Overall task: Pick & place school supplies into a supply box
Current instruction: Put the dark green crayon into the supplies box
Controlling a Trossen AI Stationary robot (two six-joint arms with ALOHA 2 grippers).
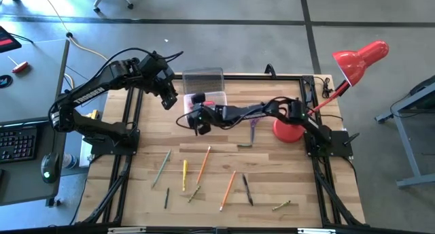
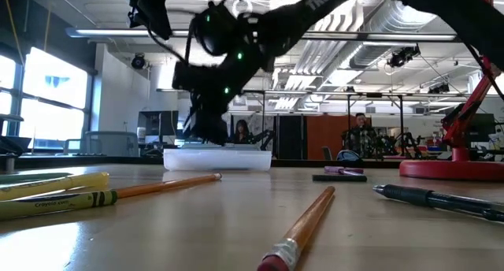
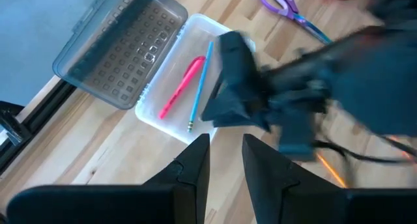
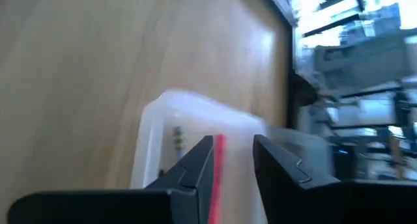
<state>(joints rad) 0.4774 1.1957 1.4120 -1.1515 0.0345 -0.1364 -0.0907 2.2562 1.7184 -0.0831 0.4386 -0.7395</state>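
The supply box (image 1: pixel 207 99) stands near the table's far edge with its greyish lid (image 1: pixel 202 77) swung open behind it. In the left wrist view a pink-red marker (image 3: pixel 180 87) and a blue pencil (image 3: pixel 200 84) lie inside the box (image 3: pixel 163 116). My right gripper (image 1: pixel 199 122) hangs open and empty over the box's near side; its wrist view shows the marker (image 4: pixel 218 149) between and below its fingers (image 4: pixel 232 155). My left gripper (image 1: pixel 168 100) is raised to the box's left, open and empty (image 3: pixel 226 155). Pencils and pens lie flat on the near table, and the purple scissors (image 1: pixel 253 130) lie right of the box.
Loose on the near half are a green pencil (image 1: pixel 161 167), a yellow one (image 1: pixel 184 174), two orange ones (image 1: pixel 204 164) (image 1: pixel 228 190) and a black pen (image 1: pixel 248 190). A red desk lamp stands with its base (image 1: pixel 289 130) right of the scissors. A black frame (image 1: pixel 302 77) edges the table.
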